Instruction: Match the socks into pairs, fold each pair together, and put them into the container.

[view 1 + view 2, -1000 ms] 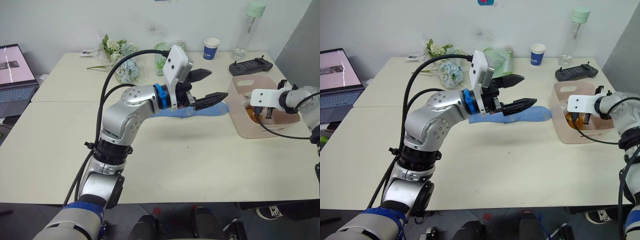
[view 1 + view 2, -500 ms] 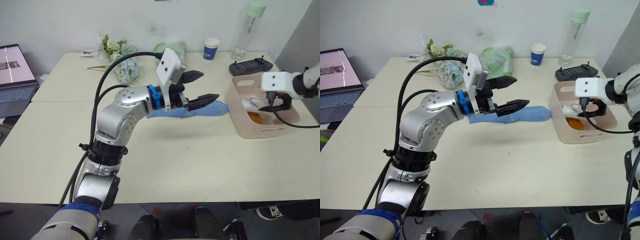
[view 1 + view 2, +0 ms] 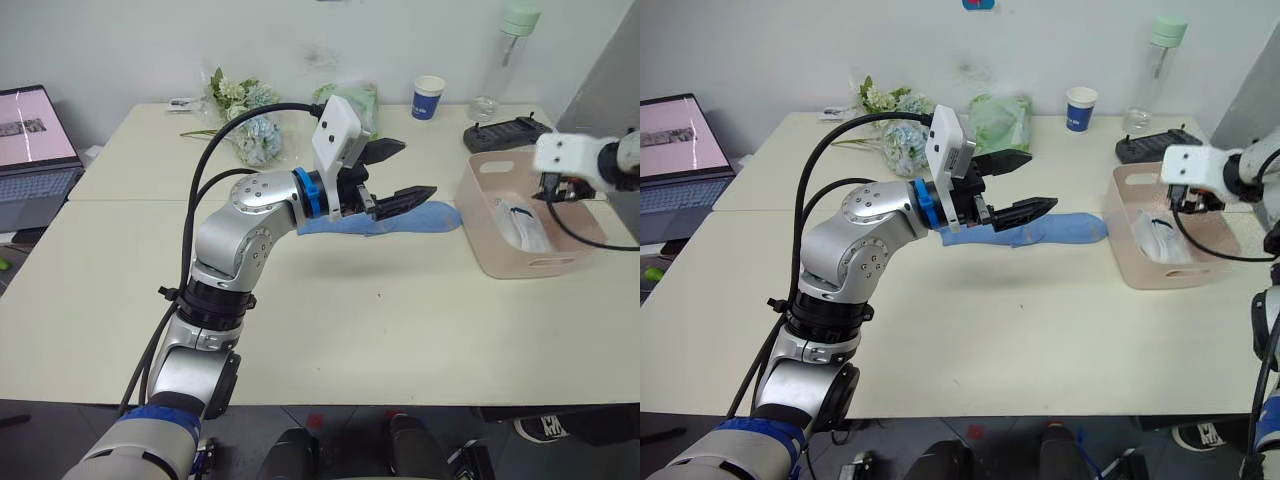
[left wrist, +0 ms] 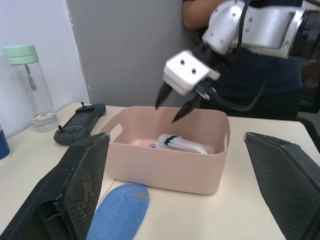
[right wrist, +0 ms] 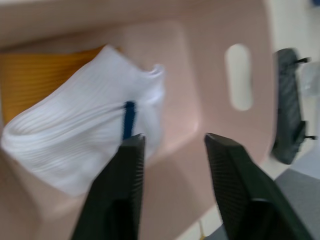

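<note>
hovering spread and empty above the pink container, the right gripper is facing white socks below; left gripper is gaping over blue socks.

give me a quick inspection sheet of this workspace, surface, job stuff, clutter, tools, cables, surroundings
surface: pale table, front part bare.
job's things: pink container at the right side holds a folded white sock pair with some mustard-yellow beneath; blue socks lie flat on the table beside the container.
clutter: flowers, green bundle, paper cup, bottle, black controller along the back edge.
grippers: left tool open, above the blue socks; right tool open, empty, above the container.
cables: black cables loop along the left arm.
surroundings: laptop at far left; a person behind the right arm.
</note>
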Controlling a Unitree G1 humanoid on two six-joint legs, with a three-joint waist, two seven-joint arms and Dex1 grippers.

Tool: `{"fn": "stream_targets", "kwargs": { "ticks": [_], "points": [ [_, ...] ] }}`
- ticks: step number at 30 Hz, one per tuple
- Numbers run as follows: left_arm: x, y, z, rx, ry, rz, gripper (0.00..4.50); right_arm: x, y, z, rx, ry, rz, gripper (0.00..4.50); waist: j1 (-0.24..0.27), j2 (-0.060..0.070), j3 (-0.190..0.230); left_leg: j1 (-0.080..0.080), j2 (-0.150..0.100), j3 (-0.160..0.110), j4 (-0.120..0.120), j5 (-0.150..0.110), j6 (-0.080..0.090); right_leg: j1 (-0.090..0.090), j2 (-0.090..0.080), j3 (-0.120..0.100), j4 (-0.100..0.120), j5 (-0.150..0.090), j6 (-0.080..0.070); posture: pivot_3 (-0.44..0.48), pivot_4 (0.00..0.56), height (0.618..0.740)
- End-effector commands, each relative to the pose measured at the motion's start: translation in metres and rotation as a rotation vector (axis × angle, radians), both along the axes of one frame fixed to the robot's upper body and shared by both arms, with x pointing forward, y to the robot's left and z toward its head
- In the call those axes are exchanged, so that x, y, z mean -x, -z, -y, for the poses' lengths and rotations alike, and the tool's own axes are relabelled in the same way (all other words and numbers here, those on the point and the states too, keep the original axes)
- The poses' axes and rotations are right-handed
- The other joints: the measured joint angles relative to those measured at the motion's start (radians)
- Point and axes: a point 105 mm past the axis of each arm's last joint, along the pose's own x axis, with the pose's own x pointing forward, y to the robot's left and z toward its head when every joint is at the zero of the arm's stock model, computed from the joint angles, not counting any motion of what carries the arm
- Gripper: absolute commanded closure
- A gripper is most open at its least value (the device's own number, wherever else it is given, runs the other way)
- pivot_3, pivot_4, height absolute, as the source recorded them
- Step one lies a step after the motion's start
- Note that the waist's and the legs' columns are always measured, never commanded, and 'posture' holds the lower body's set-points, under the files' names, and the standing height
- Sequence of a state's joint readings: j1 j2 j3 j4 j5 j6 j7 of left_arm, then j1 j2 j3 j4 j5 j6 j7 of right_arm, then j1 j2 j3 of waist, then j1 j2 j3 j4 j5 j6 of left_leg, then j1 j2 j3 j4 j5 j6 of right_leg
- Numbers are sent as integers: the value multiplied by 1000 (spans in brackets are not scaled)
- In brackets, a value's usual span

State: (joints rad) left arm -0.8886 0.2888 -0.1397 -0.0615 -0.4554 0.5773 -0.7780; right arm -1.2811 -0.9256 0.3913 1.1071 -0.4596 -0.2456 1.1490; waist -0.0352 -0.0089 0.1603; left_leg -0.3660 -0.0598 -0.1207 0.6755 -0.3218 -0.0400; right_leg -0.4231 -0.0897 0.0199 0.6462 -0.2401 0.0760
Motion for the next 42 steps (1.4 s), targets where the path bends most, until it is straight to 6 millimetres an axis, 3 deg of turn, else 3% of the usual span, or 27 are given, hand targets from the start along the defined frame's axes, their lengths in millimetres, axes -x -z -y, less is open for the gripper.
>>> {"fn": "stream_targets", "kwargs": {
  "ticks": [1, 3, 8, 11, 13, 16, 18, 20, 22, 25, 26, 29, 30, 31, 34, 38, 42],
  "points": [
    [4, -12, 1, 10, 9, 57, 0, -5, 15, -2, 17, 4, 0, 3757, -2, 0, 0, 0, 0, 0, 0, 0, 0, 0, 0, 0, 0, 0, 0, 0, 150, 740],
    [4, -12, 1, 9, 7, 58, 0, -8, 36, -6, -6, 15, -29, 4462, -3, 0, 0, 1, 0, 0, 0, 0, 0, 1, 0, 0, 0, 0, 0, 0, 150, 740],
    [5, -11, -1, 2, 0, 60, 0, -9, 57, -7, -48, 43, -47, 4492, -5, 0, 0, 0, 0, 0, 1, 0, 0, 1, 0, 0, 0, 0, 0, 0, 150, 740],
    [4, -10, -5, -2, -15, 55, 0, -9, 47, -2, -41, 50, -11, 4492, -4, 0, 0, 0, 0, -1, 1, 0, 0, 1, 0, -1, -1, 0, 0, 0, 150, 740],
    [3, -9, -8, -4, -29, 54, 0, -13, 21, -3, -69, 46, 70, 4492, -4, 0, 0, 0, 0, -1, 1, 0, 0, 1, 0, -1, 0, 0, 0, 0, 150, 740],
    [1, -8, -13, -7, -42, 50, 0, -14, -1, -3, -103, 43, 129, 4492, -5, 0, 0, 0, 0, -1, 1, 0, 0, 1, 0, 0, 0, 0, 0, 0, 150, 740],
    [-7, 8, -27, -53, -100, 32, 0, -14, -37, 0, -152, 56, 249, 4492, -11, 1, 0, 0, 0, -1, 0, 0, 0, 1, 0, 0, 0, 0, 0, 0, 150, 740],
    [-11, 19, -38, -90, -143, 26, 0, -13, -58, 2, -178, 59, 330, 4492, -15, 1, 0, 1, 0, -1, -1, 0, 0, 0, 0, 0, 1, 0, 0, 0, 150, 740],
    [-16, 31, -60, -99, -235, 25, 0, -16, -81, -19, -342, -3, 418, 4123, -18, 1, 0, 1, 0, -1, -1, 0, 0, 0, 1, 0, 1, 0, 0, 0, 150, 740],
    [-18, 72, -99, -226, -373, -5, 0, -12, -96, -74, -773, -116, 425, 3271, -34, 1, 0, 2, 2, -2, -1, 0, 0, 1, 1, 2, 1, 0, -1, 0, 150, 740],
    [-16, 83, -107, -243, -399, -23, 0, -7, -91, -91, -876, -137, 398, 2931, -37, 1, -1, 3, 3, -3, -1, 0, 0, 1, 2, 3, 2, 0, -1, 0, 150, 740],
    [-11, 103, -134, -198, -519, -98, 0, 16, -49, -139, -1019, -162, 346, 1823, -21, 1, -2, 1, 5, -11, 1, 0, 0, 1, 2, -2, 3, 1, -1, 0, 150, 740],
    [-9, 107, -139, -192, -537, -110, 0, 23, -40, -147, -1047, -155, 341, 1418, -17, 1, -2, -1, 6, -12, 1, 0, 0, 0, 1, -3, 2, 1, -1, 0, 150, 740],
    [-6, 117, -148, -188, -588, -126, 0, 31, -16, -160, -1090, -121, 317, 1105, -6, 2, -2, -2, 6, -12, 2, 0, 0, -1, 0, -3, 3, 0, -1, 0, 150, 740],
    [9, 139, -164, -163, -672, -166, 0, 52, 30, -180, -1211, -7, 263, 63, 15, 2, -2, -6, 2, -14, 2, 0, 0, -3, -3, -3, 1, 0, -1, 0, 150, 740],
    [31, 156, -175, -90, -751, -212, 0, 81, 86, -181, -1121, 77, 253, 23, 27, 1, -2, -7, 0, -14, 3, 0, 0, -3, -4, -3, -1, 1, -1, 0, 150, 740],
    [42, 166, -175, -76, -781, -233, 0, 102, 117, -175, -1021, 103, 233, 23, 29, 2, -2, -2, -1, -11, 1, 0, 0, 0, 0, -3, 1, 1, -1, 0, 150, 740]
  ]
}}
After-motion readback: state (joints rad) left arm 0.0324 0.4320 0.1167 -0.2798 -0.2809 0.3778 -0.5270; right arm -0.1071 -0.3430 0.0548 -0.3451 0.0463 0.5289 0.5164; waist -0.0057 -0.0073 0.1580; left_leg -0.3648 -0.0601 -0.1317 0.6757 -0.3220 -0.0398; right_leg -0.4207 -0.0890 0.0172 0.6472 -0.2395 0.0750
